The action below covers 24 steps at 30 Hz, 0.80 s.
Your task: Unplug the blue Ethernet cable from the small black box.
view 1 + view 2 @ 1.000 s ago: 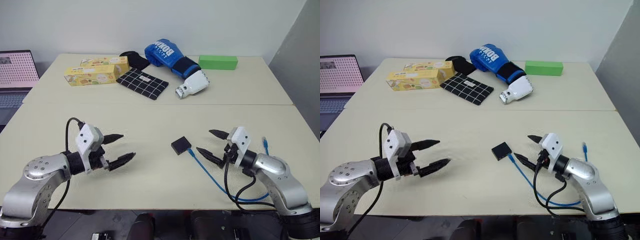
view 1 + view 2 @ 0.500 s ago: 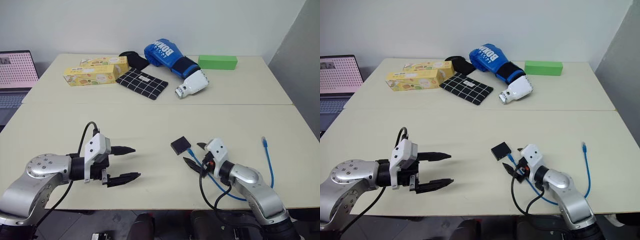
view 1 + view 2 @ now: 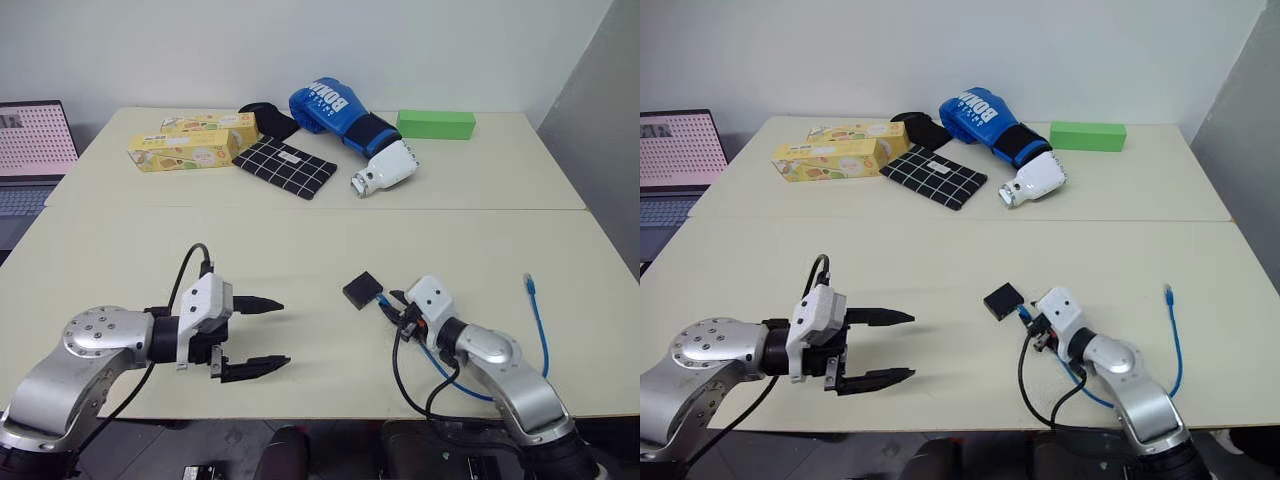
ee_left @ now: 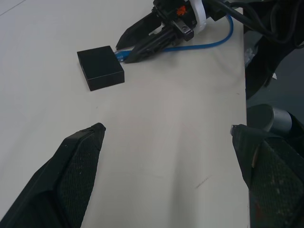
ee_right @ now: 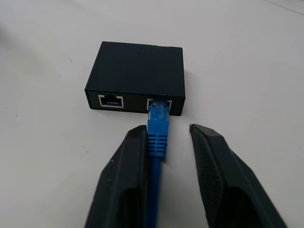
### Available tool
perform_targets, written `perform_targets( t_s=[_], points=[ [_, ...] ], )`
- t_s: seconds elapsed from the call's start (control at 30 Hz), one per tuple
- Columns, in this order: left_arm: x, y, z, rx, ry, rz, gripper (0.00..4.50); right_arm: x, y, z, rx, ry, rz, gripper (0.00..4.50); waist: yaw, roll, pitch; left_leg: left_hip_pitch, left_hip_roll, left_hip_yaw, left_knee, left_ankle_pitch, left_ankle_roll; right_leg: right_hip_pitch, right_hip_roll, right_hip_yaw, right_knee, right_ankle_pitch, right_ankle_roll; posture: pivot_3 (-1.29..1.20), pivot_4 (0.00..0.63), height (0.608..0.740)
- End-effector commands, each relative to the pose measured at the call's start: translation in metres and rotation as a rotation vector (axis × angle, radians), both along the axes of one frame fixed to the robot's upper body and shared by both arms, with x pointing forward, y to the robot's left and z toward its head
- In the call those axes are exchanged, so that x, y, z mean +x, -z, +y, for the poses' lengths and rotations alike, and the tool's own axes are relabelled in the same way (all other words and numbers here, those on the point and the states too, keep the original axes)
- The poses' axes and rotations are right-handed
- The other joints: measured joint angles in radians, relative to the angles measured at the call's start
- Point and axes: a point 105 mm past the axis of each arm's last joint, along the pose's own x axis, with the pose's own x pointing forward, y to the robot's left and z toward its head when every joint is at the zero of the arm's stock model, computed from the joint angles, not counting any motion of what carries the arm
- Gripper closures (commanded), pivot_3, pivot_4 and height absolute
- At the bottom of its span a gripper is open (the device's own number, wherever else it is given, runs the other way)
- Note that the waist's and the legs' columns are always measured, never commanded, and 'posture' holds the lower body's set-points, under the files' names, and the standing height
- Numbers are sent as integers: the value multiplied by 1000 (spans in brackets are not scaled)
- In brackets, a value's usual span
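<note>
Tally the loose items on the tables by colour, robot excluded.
Blue: 2 – boxing glove, blue Ethernet cable
Black: 2 – small black box, dark item behind the pouch
Black-and-white: 1 – checked pouch
Yellow: 2 – cartons
Green: 1 – block
Total: 8

Bright even room light, soft shadows on the table (image 3: 300, 240), sharp head views (wrist close-ups slightly soft)
</note>
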Motion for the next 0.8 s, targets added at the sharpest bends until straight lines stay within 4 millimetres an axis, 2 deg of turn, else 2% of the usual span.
perform_targets(
  t_s=[0.03,0.1,0.17,0.37,0.63,0.8],
  points=[
    [11,-9,-1,-32,-43,-59,0,4,-16,-1,-21,-34,-79,4109,0,0,0,0,0,0,0,0,0,0,0,0,0,0,0,0,150,740],
    [19,-13,-1,-57,-80,-69,0,7,-21,-3,-27,-43,-97,4328,0,0,0,0,0,0,0,0,0,0,0,0,0,0,0,0,150,740],
    [24,-14,-1,-60,-96,-81,0,10,-26,-4,-38,-62,-119,4335,0,0,0,0,0,0,1,0,0,0,1,0,0,0,0,0,150,740],
    [38,-23,-2,-189,-166,-5,0,17,-59,-2,-188,-245,-364,4337,0,0,0,0,-1,0,1,0,0,0,3,0,0,0,0,0,150,740],
    [49,-51,-24,-411,-169,122,0,3,-95,26,-313,-618,-717,4338,-1,-1,0,0,0,0,1,0,0,0,3,-1,0,0,0,0,150,740],
    [49,-54,-35,-465,-167,179,0,-1,-113,41,-300,-716,-842,4338,-2,-1,0,0,0,-1,2,0,0,0,1,-1,1,0,0,0,150,740]
  ],
)
